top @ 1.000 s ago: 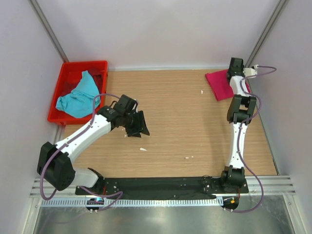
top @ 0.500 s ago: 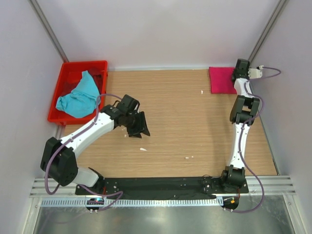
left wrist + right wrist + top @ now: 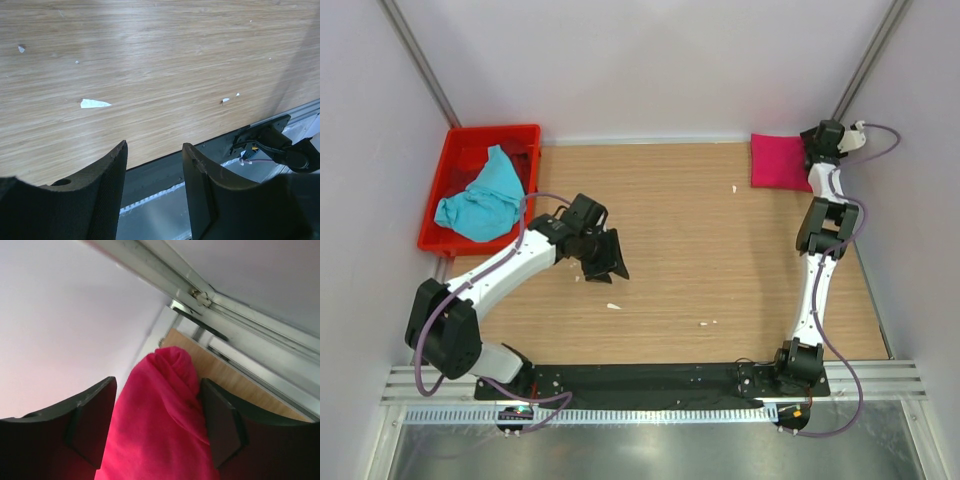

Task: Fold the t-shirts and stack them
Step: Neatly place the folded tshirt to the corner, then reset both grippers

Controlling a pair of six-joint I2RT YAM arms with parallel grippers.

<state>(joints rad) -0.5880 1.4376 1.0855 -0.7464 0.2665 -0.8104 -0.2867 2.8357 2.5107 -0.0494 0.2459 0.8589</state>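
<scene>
The magenta-pink t-shirt point(image 3: 778, 162) lies folded in the table's far right corner. My right gripper point(image 3: 819, 141) sits at its right edge, jaws spread. In the right wrist view the pink cloth point(image 3: 160, 410) bulges between the two parted fingers; it rests against the right one and is not pinched. The turquoise-blue t-shirt point(image 3: 480, 195) lies crumpled in the red crate point(image 3: 490, 130) at the far left. My left gripper point(image 3: 603, 258) hovers over bare wood at left of centre. It is open point(image 3: 154, 147) with nothing between its fingers.
Small white paper scraps point(image 3: 613, 306) point(image 3: 705, 323) dot the wooden table point(image 3: 690, 230). White walls close in on the left, back and right, and a metal post point(image 3: 200, 292) runs beside the pink shirt. A black rail point(image 3: 650, 378) holds the arm bases at the near edge.
The right arm swung the pink t-shirt into the far right corner, squared it to the edge, then opened its jaws. The left arm barely moved.
</scene>
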